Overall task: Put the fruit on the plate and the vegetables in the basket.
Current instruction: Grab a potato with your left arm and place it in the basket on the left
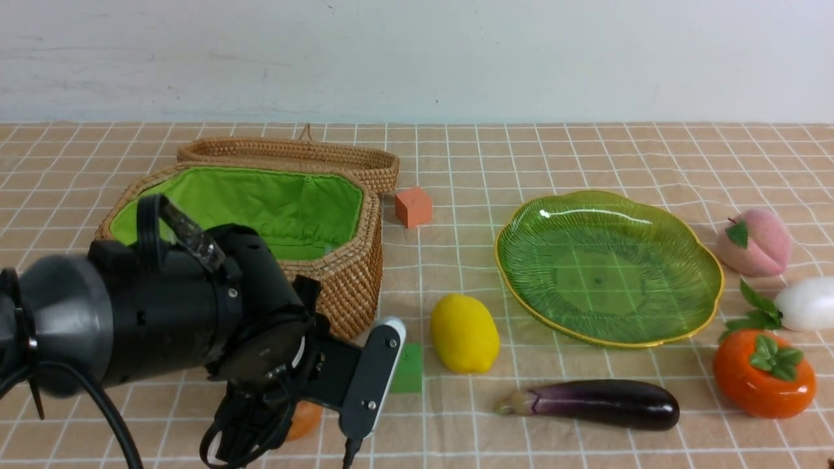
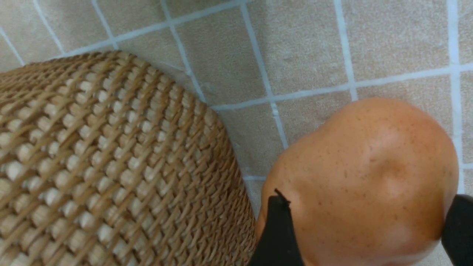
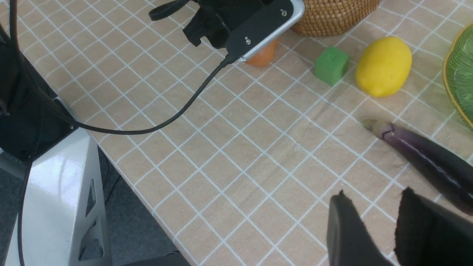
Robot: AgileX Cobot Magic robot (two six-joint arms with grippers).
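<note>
**A:** Where is the potato?

**B:** The potato (image 2: 369,159) is down by the tablecloth (image 1: 456,163), just beside the front wall of the basket (image 1: 352,273). I cannot tell whether it rests on the cloth or hangs a hair above it.

**A:** And the hand on it?

**B:** The left gripper (image 2: 366,221) straddles it with its jaws set wide, and the wrist view shows a black pad against each flank. I read that as getting ready to grip the potato.

**A:** So which step is this?

**B:** The first vegetable going in, I judge. No vegetable shows on the basket's green lining, and the plate (image 1: 521,286) is bare.

**A:** What does the next move call for?

**B:** Closing the jaws on the potato, then a straight lift, high enough to clear the rim — the wall stands well above the potato. Then it goes over the lining and gets released. The weave is so close that a sideways drag could snag on it.

**A:** And the rest?

**B:** The lemon (image 1: 464,333) lies near the green cube (image 3: 330,64), and the eggplant (image 1: 599,404) is in front of the plate. The persimmon (image 1: 763,372), peach (image 1: 754,242) and radish (image 1: 808,303) are on the plate's right. The right gripper (image 3: 373,195) hangs near the eggplant — its fingers are a narrow gap apart and hold nothing.
</note>
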